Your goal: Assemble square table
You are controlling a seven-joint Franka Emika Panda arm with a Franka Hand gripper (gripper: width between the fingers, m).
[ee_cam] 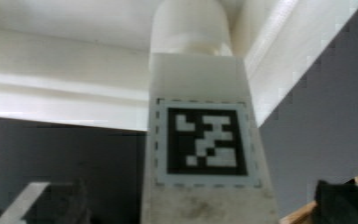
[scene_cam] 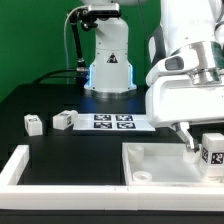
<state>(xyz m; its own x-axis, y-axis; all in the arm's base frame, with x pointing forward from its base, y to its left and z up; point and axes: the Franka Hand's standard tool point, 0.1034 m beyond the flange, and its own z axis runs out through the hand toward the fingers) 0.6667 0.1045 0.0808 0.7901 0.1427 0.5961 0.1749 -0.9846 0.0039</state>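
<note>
The square table's white slab (scene_cam: 160, 165) lies at the front of the exterior view's right, with a round socket (scene_cam: 143, 176) showing near its front edge. A white tagged leg (scene_cam: 213, 152) stands upright on the slab's right side. My gripper (scene_cam: 203, 143) is down around this leg. In the wrist view the leg (ee_cam: 202, 130) fills the middle, and its round end points toward the white slab (ee_cam: 51, 80). The dark fingers (ee_cam: 34, 203) stand apart from the leg on both sides, so my gripper (ee_cam: 190, 205) is open and holds nothing.
Two more small white leg blocks (scene_cam: 33, 123) (scene_cam: 63, 119) lie on the black table at the exterior view's left. The marker board (scene_cam: 112, 121) lies beside them, in front of the arm's base (scene_cam: 110, 60). White border bars (scene_cam: 20, 165) run along the left and front.
</note>
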